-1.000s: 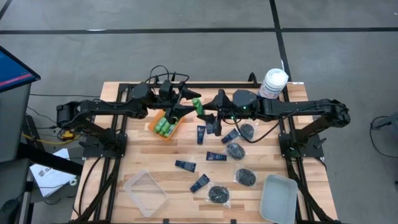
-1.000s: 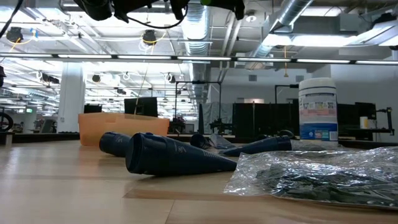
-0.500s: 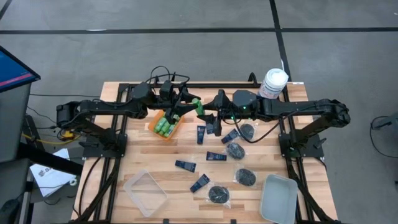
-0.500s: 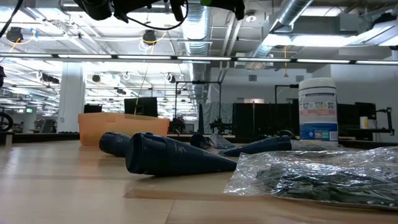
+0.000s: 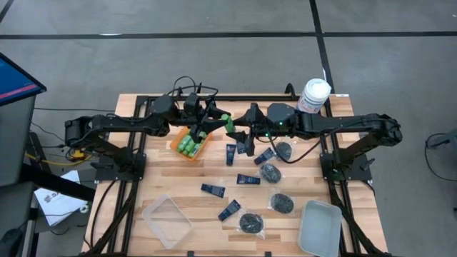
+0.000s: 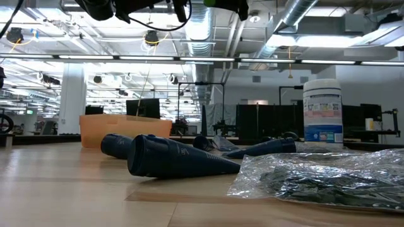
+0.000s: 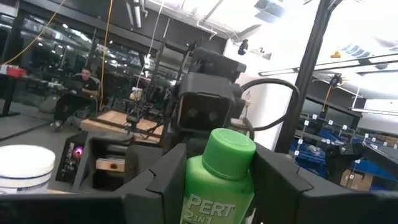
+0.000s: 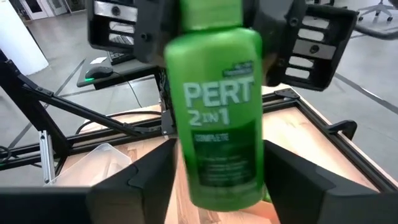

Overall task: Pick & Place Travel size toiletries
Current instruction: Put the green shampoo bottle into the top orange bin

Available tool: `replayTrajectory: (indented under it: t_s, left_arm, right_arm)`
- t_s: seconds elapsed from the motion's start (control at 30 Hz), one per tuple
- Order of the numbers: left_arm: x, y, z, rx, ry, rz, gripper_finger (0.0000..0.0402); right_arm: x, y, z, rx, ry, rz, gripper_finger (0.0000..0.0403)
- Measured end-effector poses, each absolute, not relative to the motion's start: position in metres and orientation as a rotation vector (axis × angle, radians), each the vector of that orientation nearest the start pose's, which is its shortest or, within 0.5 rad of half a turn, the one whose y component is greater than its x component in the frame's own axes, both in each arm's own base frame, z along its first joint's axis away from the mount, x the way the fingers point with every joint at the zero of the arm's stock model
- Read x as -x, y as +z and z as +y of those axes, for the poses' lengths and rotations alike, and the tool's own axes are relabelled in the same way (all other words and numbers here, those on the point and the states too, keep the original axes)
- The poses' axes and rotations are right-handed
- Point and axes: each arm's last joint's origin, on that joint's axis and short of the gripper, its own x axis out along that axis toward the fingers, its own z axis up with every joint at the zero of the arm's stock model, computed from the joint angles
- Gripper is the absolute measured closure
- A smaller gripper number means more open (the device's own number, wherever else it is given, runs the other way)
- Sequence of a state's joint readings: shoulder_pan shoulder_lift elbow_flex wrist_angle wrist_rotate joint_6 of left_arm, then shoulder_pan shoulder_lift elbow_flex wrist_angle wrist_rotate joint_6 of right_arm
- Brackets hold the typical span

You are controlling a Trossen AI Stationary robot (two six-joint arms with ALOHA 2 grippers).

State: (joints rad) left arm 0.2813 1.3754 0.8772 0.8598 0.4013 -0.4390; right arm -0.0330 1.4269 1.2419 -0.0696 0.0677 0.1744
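A bright green bottle hangs in the air above the table's far middle, between my two grippers. My left gripper is shut on it. My right gripper stands open, its fingers close on either side of the bottle's lower end; I cannot tell whether they touch it. An orange bin below my left gripper holds more green bottles. Navy tubes and black round pieces in clear packets lie flat on the boards. My left gripper pinches the green bottle's upper body, just under the cap, between its two fingers. The fingers come about level from the table's left side and lie across the bottle. The bottle stands roughly upright, cap up, lifted clear of the table.
A large white canister stands at the far right. A clear tray sits at the near left and a grey tray at the near right. Arm frames stand along both side edges.
My left gripper has shut on the green bottle's upper part. Both arms have kept their places, and the bottle hangs where it was.
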Motion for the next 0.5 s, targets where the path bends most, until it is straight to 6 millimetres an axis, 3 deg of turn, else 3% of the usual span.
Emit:
replayTrajectory:
  t_s: [0.23, 0.4, 0.5]
  left_arm:
    - [-0.291, 0.330, 0.078, 0.320, -0.191, -0.287, 0.0258]
    - [-0.282, 0.331, 0.087, 0.320, -0.157, -0.226, 0.0258]
    - [-0.268, 0.329, 0.093, 0.315, -0.082, -0.099, 0.0258]
  right_arm:
    - [-0.322, 0.359, -0.010, -0.166, -0.107, 0.243, 0.0130]
    - [-0.308, 0.359, -0.009, -0.176, -0.108, 0.330, 0.0122]
    - [-0.297, 0.359, -0.009, -0.200, -0.116, 0.396, 0.0121]
